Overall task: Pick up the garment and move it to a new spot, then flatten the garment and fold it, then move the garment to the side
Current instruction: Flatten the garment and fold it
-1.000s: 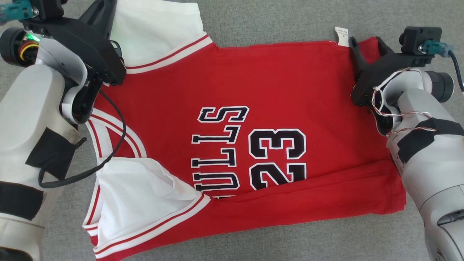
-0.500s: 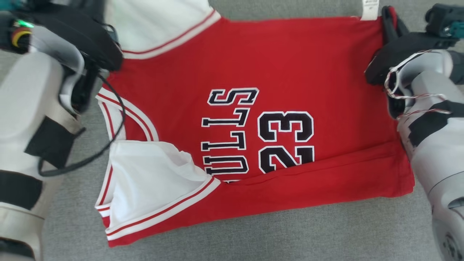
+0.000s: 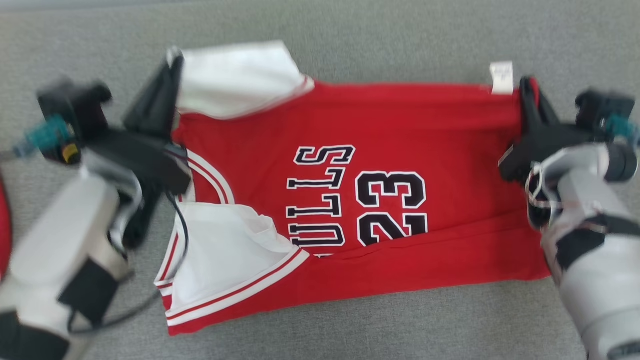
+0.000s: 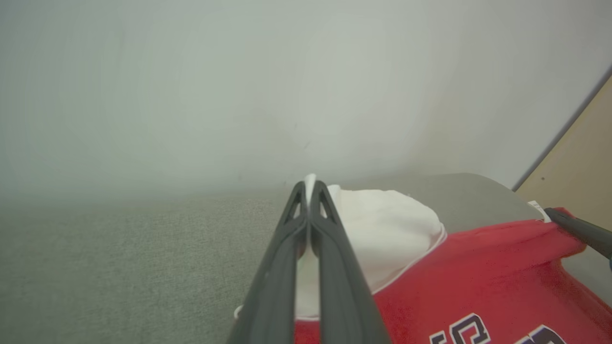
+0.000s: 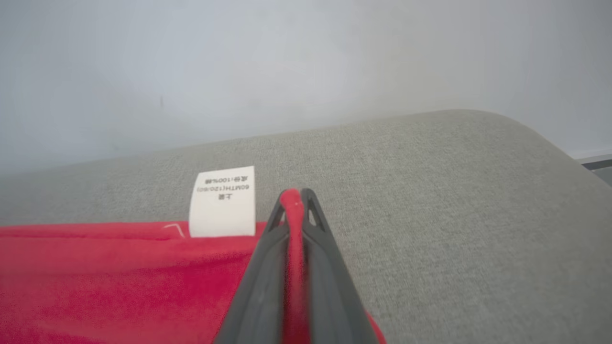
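The garment (image 3: 400, 130) is a red jersey with white sleeves and black lettering, spread on the grey cushion, its near edge folded over. My left gripper (image 3: 175, 57) is shut on the far white sleeve (image 3: 235, 80); the left wrist view has white cloth (image 4: 382, 229) pinched between the fingers (image 4: 334, 267) of my left gripper (image 4: 310, 184). My right gripper (image 3: 527, 85) is shut on the garment's far red hem corner, beside the white care label (image 3: 501, 77). In the right wrist view my right gripper (image 5: 295, 196) has red cloth (image 5: 119, 277) between its fingers (image 5: 258, 286), and the label (image 5: 222, 201) sits just left.
The grey cushion (image 3: 400, 35) extends beyond the garment on all sides. A pale wall (image 4: 239, 86) rises behind it, and a tan surface (image 4: 583, 157) shows at the right of the left wrist view. Something red (image 3: 4, 235) sits at the head view's left edge.
My right gripper has shut on the garment's hem corner. The head view has shifted, so more cushion shows beyond the garment. The far edge now looks slightly lifted by both grippers.
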`<state>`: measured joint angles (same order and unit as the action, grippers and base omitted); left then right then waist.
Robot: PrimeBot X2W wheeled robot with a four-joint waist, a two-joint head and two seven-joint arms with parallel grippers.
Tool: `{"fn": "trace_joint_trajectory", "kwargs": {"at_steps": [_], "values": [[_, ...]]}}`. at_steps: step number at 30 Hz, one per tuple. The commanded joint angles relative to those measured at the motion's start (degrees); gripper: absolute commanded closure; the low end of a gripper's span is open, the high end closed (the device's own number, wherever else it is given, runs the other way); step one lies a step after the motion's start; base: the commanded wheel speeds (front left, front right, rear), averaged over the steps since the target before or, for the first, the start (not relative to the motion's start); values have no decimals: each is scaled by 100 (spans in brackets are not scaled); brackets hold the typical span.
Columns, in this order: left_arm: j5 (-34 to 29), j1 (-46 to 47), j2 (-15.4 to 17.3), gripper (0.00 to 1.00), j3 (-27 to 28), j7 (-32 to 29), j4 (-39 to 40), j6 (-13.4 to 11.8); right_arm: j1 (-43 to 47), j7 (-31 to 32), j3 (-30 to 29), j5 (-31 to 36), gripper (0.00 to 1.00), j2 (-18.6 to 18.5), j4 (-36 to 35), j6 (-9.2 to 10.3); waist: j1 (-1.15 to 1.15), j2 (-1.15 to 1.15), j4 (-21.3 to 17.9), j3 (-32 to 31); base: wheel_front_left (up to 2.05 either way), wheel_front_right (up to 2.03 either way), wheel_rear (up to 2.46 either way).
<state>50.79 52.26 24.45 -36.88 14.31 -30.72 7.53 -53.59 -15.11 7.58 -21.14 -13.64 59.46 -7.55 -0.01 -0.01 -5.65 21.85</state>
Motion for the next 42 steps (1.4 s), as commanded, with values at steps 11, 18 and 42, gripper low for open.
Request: {"fn": "trace_joint_trajectory", "kwargs": {"at_steps": [11,18,42], "values": [[-758,-2077,-240,100,503,89,1434,-454,1691,-6,-498,-214,100,89,-1604,14,1,1,221,-449,0,0,0],[-1132,-3013,-662,100,949,88,1448,-342,2418,-7,-697,-251,100,149,-2025,14,1,1,295,-607,0,0,0],[-2753,-4151,-1508,0,2590,88,1368,-49,3093,-6,-905,-306,0,135,-2125,14,1,1,345,-1309,0,0,0]]}}
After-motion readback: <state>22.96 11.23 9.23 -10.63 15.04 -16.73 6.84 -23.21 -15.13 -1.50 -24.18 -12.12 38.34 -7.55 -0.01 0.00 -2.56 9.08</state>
